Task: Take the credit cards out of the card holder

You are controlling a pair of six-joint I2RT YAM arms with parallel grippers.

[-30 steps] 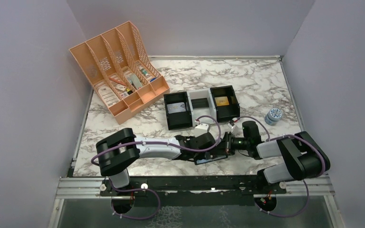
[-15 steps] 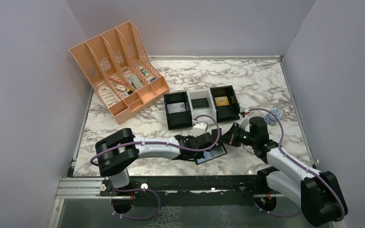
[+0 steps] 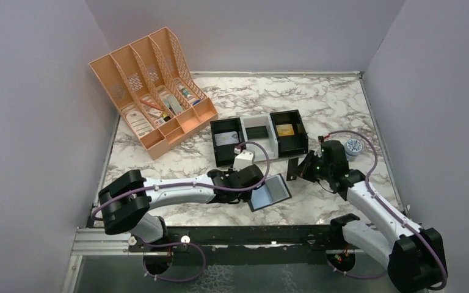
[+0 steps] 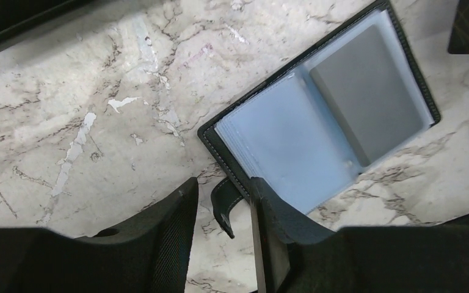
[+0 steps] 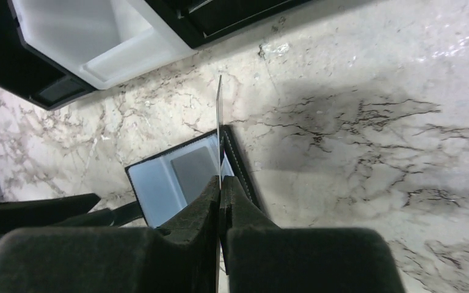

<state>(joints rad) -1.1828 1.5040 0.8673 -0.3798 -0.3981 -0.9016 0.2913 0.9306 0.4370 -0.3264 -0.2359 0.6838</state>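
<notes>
The card holder (image 3: 270,191) lies open on the marble table, blue-grey lining up. A grey credit card (image 4: 366,104) sits in its right pocket. My left gripper (image 4: 223,189) is open at the holder's near corner, the snap tab (image 4: 227,204) loose between the fingers and the right finger (image 4: 275,213) over the holder's (image 4: 293,140) edge. My right gripper (image 5: 221,183) is shut on a dark credit card (image 5: 219,122), seen edge-on, held upright above the table just right of the holder (image 5: 177,177). In the top view this card (image 3: 292,167) sticks out left of the right gripper (image 3: 305,168).
A black-and-white three-compartment tray (image 3: 242,134) stands just behind both grippers, with a card in its left compartment and a gold item in its right; it also shows in the right wrist view (image 5: 98,36). An orange file organiser (image 3: 152,91) stands back left. A small jar (image 3: 352,147) stands at right.
My right gripper has drawn back to the right and up from the holder with the dark card in it. My left gripper has shifted left, uncovering the open holder.
</notes>
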